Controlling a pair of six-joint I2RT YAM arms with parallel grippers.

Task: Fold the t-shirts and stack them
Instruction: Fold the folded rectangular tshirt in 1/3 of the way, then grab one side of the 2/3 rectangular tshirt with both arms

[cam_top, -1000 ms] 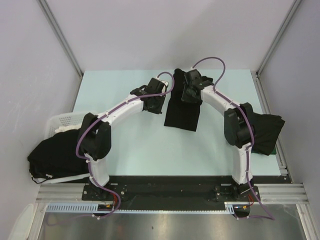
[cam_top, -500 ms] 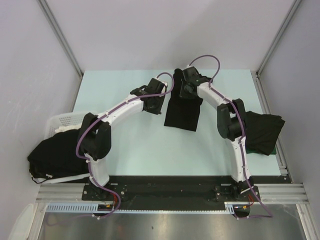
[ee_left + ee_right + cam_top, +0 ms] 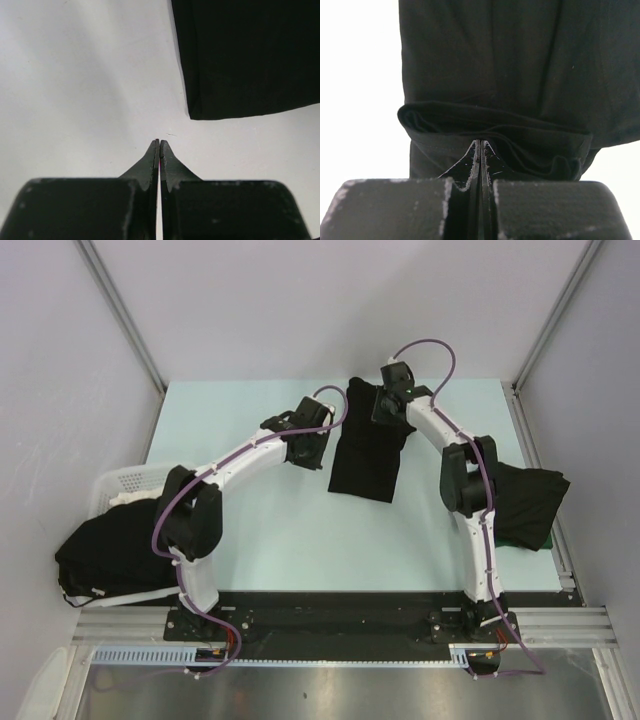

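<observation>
T-shirts lie in three places in the top external view. A folded t-shirt (image 3: 365, 455) forms a long black strip in the middle of the worktop (image 3: 250, 530). A loose heap (image 3: 100, 550) spills from the white basket (image 3: 125, 480) at the left edge, and a stack (image 3: 525, 500) sits at the right edge. The left end effector (image 3: 312, 452) hovers just beside the strip's left side, and the right end effector (image 3: 388, 418) is over its far end.

In the left wrist view, the left end effector (image 3: 159, 145) has its jaws pressed together with nothing between them, above bare worktop (image 3: 75, 75). The near corner of the folded t-shirt (image 3: 250, 55) lies ahead and to the right, apart from the tips. Its edge is flat and layered.

In the right wrist view, the right end effector (image 3: 480, 145) is also closed. Its tips meet a puffed, rolled fold (image 3: 495, 127) at the end of the folded t-shirt (image 3: 495, 60). No cloth shows between the jaws, though a thin layer cannot be ruled out.

The cloth looks light, limp and not at all fragile. Lifted at one point, it would probably sag and its layers would fall open. The better hold is likely along a folded edge, pinching every layer, with one end effector at each corner of the same end. Both sets of jaws would have to open first.
</observation>
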